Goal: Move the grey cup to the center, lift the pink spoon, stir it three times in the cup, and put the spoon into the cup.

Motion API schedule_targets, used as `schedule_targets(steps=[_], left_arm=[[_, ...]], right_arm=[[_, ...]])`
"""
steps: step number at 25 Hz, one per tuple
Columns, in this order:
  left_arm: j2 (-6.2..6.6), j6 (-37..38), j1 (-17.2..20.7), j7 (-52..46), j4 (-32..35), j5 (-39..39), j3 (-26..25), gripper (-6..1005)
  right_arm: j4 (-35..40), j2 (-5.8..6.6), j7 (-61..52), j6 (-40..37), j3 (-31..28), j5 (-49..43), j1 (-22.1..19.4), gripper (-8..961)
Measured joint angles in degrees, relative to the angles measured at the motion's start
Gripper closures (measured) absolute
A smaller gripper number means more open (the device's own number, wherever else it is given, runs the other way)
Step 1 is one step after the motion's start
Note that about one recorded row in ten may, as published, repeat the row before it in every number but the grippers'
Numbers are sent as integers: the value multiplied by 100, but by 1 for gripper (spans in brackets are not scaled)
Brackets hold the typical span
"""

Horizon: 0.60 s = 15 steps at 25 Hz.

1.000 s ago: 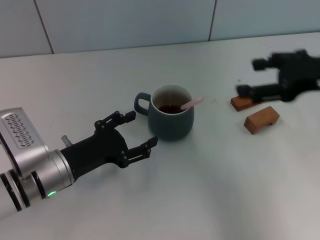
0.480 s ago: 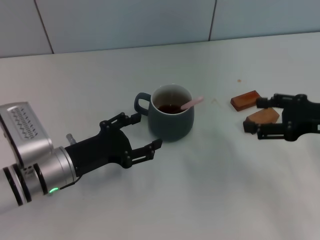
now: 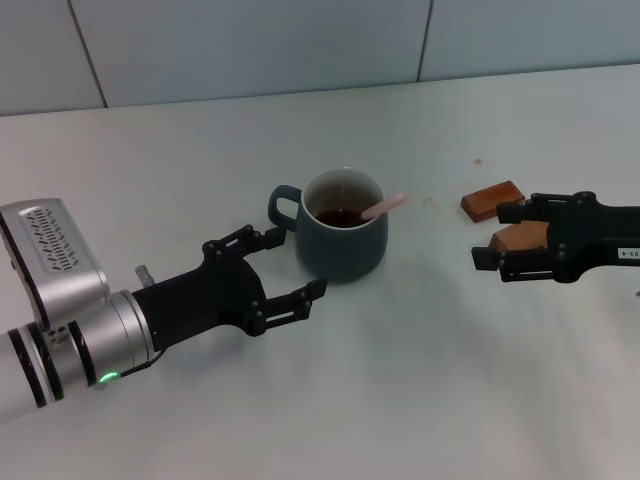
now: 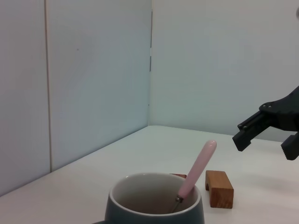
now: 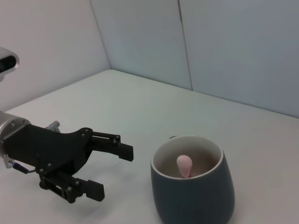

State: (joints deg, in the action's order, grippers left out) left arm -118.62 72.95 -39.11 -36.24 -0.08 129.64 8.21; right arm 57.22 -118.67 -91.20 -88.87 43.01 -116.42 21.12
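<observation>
Biggest change since half a second back: your right gripper (image 3: 492, 235) has slid a bit further in toward the middle, and it now sits over the nearer of the two blocks (image 3: 518, 236), covering most of it. A second ago it was way up and back past the blocks, so it's dropped low and come in. Its jaws are spread wide, nothing in them. Your left gripper (image 3: 290, 264) has barely crept forward; it's also wide open and empty, just beside the cup (image 3: 342, 240) on its handle side, not touching it as far as you can see.

The cup hasn't budged. It stands upright on the table (image 3: 400, 380) right by your left gripper, well away from the right one, handle pointing toward your left and a bit away, dark liquid at the bottom.

The spoon (image 3: 383, 206) is already in the cup, same spot as before. Bowl end is down in the liquid, and the pink handle leans on the rim on the right side. Its long axis tilts up and out toward your right, toward the blocks, tip poking past the rim. The left wrist view shows the same lean (image 4: 198, 168).
</observation>
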Motion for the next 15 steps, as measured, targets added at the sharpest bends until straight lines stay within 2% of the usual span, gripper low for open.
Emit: schedule_targets(steps=[15], left_arm=[[14, 0, 6, -126, 57, 0, 24, 163]], right_arm=[[-9, -6, -48, -24, 5, -4, 55, 127]])
